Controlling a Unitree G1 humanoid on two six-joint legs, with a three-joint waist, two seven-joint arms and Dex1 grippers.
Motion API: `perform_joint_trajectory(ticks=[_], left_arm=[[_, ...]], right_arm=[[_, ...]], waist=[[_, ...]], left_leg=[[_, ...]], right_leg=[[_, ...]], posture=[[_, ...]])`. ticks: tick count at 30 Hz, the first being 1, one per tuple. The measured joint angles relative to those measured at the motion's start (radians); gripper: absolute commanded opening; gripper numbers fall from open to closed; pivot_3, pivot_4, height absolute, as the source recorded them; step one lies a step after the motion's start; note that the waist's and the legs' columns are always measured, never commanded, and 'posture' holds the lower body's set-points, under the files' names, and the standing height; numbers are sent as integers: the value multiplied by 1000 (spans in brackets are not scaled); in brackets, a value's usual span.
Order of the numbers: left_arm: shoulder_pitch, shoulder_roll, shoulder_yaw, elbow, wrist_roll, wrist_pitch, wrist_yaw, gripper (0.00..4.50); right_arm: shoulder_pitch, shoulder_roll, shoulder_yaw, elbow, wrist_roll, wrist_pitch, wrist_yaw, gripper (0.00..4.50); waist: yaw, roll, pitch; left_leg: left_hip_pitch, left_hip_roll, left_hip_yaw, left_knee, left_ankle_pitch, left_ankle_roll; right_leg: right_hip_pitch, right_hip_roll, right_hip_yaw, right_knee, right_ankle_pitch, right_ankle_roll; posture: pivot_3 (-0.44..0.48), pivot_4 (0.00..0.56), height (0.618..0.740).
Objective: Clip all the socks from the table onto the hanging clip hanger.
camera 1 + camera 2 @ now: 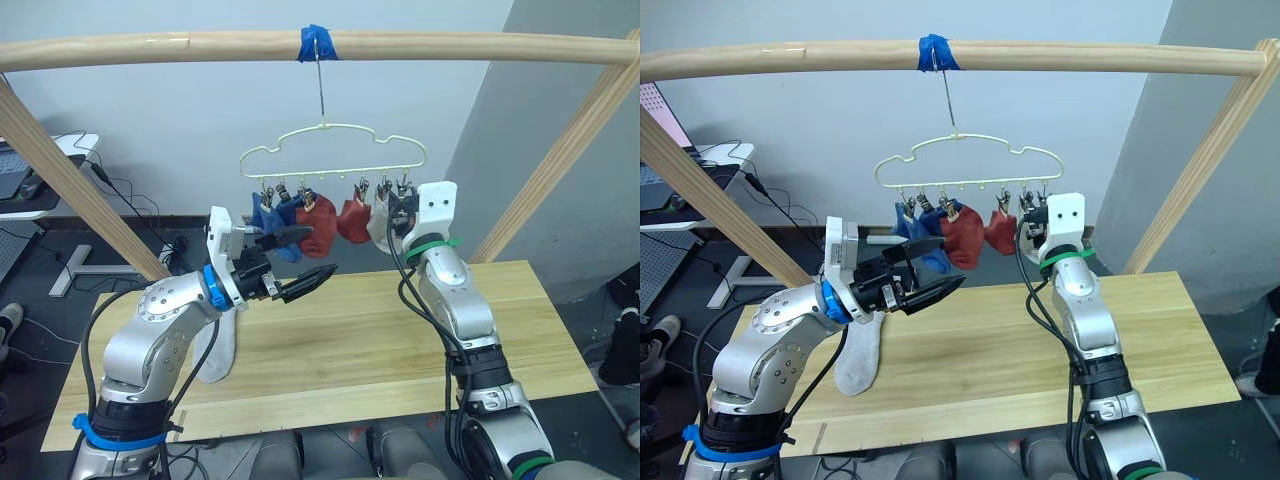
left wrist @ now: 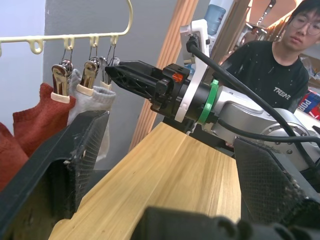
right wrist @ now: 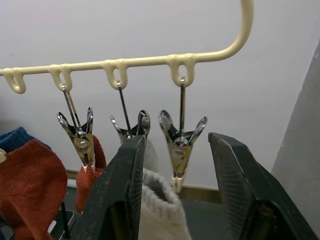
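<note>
The pale-yellow clip hanger (image 1: 330,150) hangs by its hook from a taped pole. Two blue socks (image 1: 268,215), two rust red socks (image 1: 318,225) and one light grey sock (image 2: 92,107) hang from its clips. Another grey sock (image 1: 860,355) lies on the table (image 1: 400,330) at the left, under my left arm. My left gripper (image 1: 305,258) is open and empty, held below and in front of the blue and red socks. My right gripper (image 3: 177,142) is open at the hanger's right end, its fingers (image 3: 125,185) on either side of the hanging grey sock (image 3: 162,197) and the last clip (image 3: 180,145).
A round wooden pole frame (image 1: 420,45) spans the top, with slanted legs (image 1: 60,170) at both sides. A person (image 2: 285,55) sits beyond the table's right end. A desk with cables (image 1: 60,160) stands at the far left.
</note>
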Motion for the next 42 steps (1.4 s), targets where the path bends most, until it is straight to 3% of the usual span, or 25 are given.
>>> perform_joint_trajectory(ticks=[42], left_arm=[[10, -10, -13, 0, 10, -19, 3, 4500]], right_arm=[[-112, 56, -36, 151, -11, -44, 1, 2108]], waist=[[3, 0, 0]], left_leg=[[0, 0, 0, 0, 0, 0]], right_leg=[[0, 0, 0, 0, 0, 0]], posture=[[31, 125, 740]])
